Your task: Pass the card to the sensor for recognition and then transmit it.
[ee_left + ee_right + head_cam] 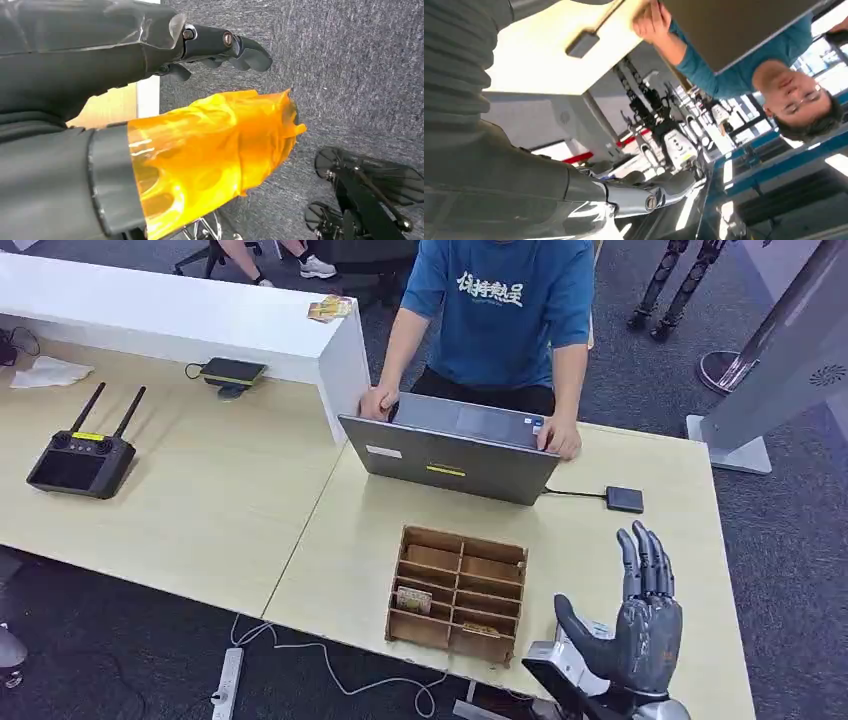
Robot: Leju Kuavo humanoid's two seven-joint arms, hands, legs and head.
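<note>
Two pale wooden tables [210, 490], grey carpet [790, 540]

You have bare table [640, 540] between your right hand [640, 625] and the sensor [624, 500] ahead. The card box [458, 594] sits just left of the hand; the laptop [450, 452] and a person's hands [560, 437] are beyond the box.

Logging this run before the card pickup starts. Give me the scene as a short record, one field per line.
right hand: raised above the table's near right corner, fingers apart, holding nothing
left hand: over the grey floor, holding nothing
card holder: wooden rack at the near table edge, cards in its slots
sensor: small black box cabled to the laptop
person: both hands on the laptop, across the table
</note>
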